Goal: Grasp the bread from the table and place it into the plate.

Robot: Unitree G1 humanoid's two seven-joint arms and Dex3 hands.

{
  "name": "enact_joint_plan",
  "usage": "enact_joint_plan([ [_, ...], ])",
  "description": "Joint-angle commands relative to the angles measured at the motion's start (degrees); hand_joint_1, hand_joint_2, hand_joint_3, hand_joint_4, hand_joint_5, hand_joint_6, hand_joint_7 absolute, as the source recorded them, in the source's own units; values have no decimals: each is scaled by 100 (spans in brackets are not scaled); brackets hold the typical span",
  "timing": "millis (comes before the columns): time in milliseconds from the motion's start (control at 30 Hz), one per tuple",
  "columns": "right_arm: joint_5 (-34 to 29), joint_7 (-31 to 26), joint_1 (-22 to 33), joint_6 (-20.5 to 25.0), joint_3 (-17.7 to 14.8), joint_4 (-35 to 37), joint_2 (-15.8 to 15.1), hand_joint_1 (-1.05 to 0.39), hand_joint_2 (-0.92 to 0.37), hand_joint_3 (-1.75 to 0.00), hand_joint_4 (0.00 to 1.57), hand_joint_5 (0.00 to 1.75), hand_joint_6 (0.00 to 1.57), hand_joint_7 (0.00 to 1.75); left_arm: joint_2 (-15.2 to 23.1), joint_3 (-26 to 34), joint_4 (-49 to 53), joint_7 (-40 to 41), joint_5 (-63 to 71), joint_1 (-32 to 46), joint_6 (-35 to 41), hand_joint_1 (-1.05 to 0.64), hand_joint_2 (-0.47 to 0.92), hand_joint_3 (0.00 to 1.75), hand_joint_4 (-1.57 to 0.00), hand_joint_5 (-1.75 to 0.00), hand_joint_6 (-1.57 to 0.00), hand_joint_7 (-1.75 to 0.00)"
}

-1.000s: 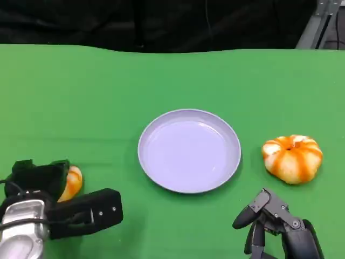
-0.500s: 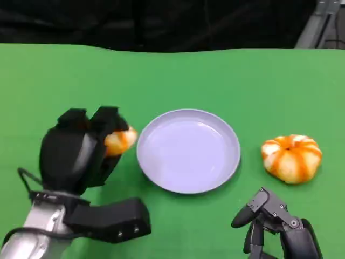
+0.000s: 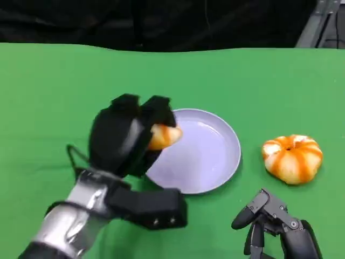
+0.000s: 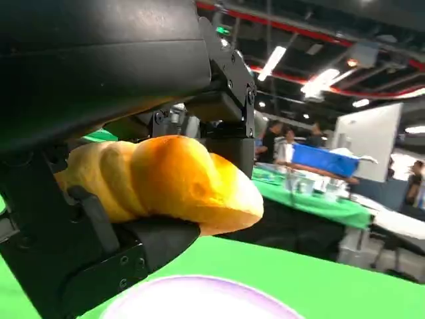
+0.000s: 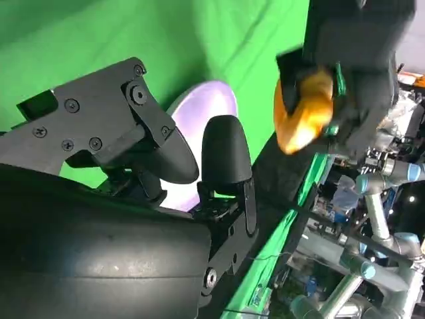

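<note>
Over the near-left rim of the plate (image 3: 213,156), the left robot hand (image 3: 126,141) is now found with the bread (image 3: 163,136) gripped in its fingers. One second ago the same hand was low at the near-left of the desk (image 3: 54,97), open beside the bread there; half a second ago it was raised, just left of the plate. The bread has therefore been lifted and carried across. It is judged that transport is nearly done and only lowering and release remain. The forearm is angled up from the lower left, the hand's back turned to the head camera. In the left wrist view the bread (image 4: 166,183) is clamped between fingers above and below, clear of the plate beneath. The right robot hand (image 3: 275,224) rests empty, fingers loosely apart, near a pumpkin-shaped bun (image 3: 291,157).
</note>
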Motion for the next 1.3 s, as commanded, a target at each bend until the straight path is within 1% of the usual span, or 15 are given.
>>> enact_joint_plan([
  [33,74,-5,10,-41,14,-26,-34,-13,-68,-147,82,175,43,175,-224,-160,826,148,5,-570,-4,-10,11,141,-107,-175,-86,-173],
  [133,147,28,15,-69,38,-9,-22,-14,-68,-147,82,175,43,175,-425,-239,1364,40,-77,-902,77,-11,18,130,-104,-175,-84,-172],
  [467,160,20,14,-71,52,-8,-34,-14,-69,-146,81,175,43,175,-483,-292,1682,116,-133,-1074,33,-11,21,127,-104,-175,-82,-175],
  [500,123,3,39,-45,62,-37,-25,-14,-69,-146,81,175,43,175,-556,-273,1776,-862,-418,-1256,104,-11,21,127,-104,-175,-82,-175],
  [533,94,-9,58,-26,69,-60,-18,-14,-68,-146,83,175,43,175,-607,-263,1838,-1610,-643,-1392,163,-15,40,101,-67,-141,-53,-138],
  [567,75,-18,70,-13,74,-75,-13,-14,-68,-145,84,175,43,175,-638,-254,1868,-2138,-804,-1482,208,-17,65,62,-52,-103,-49,-87],
  [600,65,-24,77,-5,77,-82,-12,-15,-68,-145,85,175,43,175,-649,-249,1866,-2440,-900,-1526,241,-17,76,43,-49,-88,-53,-61],
  [633,64,-28,69,-13,82,-73,-12,-15,-68,-145,85,175,43,175,-656,-375,1805,-2923,-850,-1568,442,-18,83,31,-47,-80,-56,-46],
  [667,63,-31,64,-18,87,-67,-13,-14,-69,-145,85,175,43,175,-659,-469,1744,-3306,-815,-1597,603,-55,89,33,-19,-45,-26,-20],
  [733,98,-17,61,-22,95,-67,-17,-14,-69,-146,85,175,43,175,-671,-585,1634,-3842,-749,-1638,894,-76,91,37,-5,-21,-9,-7],
  [767,102,-20,57,-36,94,-58,-22,-14,-69,-146,85,175,43,175,-668,-600,1577,-3947,-737,-1636,982,-82,92,39,-2,-12,-5,-4],
  [900,84,-28,63,4,90,-78,-24,-15,-69,-145,84,175,43,175,-625,-649,1360,-4289,-737,-1620,1239,-90,92,44,0,-1,-2,-2],
  [1000,92,-21,68,12,95,-88,-24,-15,-69,-145,84,175,43,175,-593,-677,1265,-4432,-728,-1614,1332,-95,92,49,0,0,-1,-1],
  [1100,92,-21,68,13,96,-89,-24,-15,-69,-145,84,175,43,175,-582,-690,1215,-4462,-736,-1600,1371,-96,92,50,0,0,0,-1],
  [1300,107,-9,66,19,96,-106,-28,-15,-69,-144,84,175,44,175,-451,-661,915,-4932,-890,-1519,1528,-101,92,52,0,0,-1,-2],
])
